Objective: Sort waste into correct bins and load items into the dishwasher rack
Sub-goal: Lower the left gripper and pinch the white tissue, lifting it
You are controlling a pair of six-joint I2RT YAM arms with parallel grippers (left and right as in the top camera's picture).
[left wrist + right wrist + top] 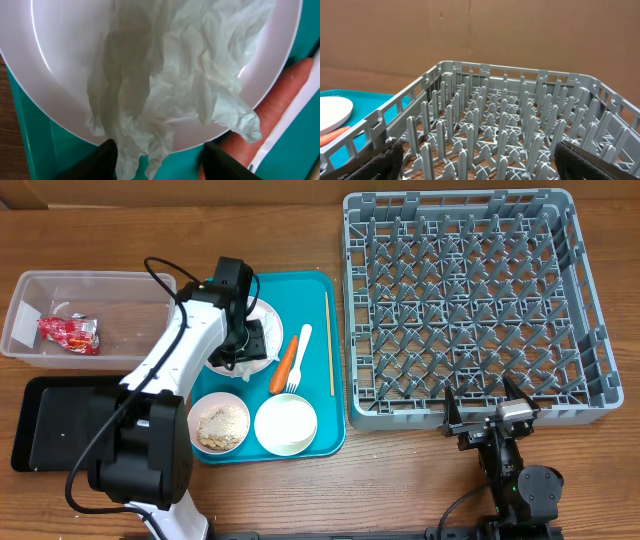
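A crumpled white tissue (pixel 165 75) lies on the white plate (pixel 55 60) at the back of the teal tray (pixel 315 290). My left gripper (pixel 162 162) hovers over the plate (pixel 268 315), open, and the tissue's lower edge hangs between its black fingers (pixel 107 160). Right of the plate lie an orange carrot (pixel 285 363), a white fork (pixel 298 360) and chopsticks (pixel 328 340). One bowl (pixel 220 425) holds rice, and another bowl (pixel 285 425) is empty. A red wrapper (pixel 68 332) sits in the clear tub (pixel 120 280). My right gripper (pixel 487 405) stands open at the front edge of the grey rack (pixel 470 310), holding nothing.
The black tray (pixel 60 420) lies in front of the clear tub at the left. In the right wrist view the rack's upright pegs (pixel 505 130) fill the space ahead, with a brown wall behind.
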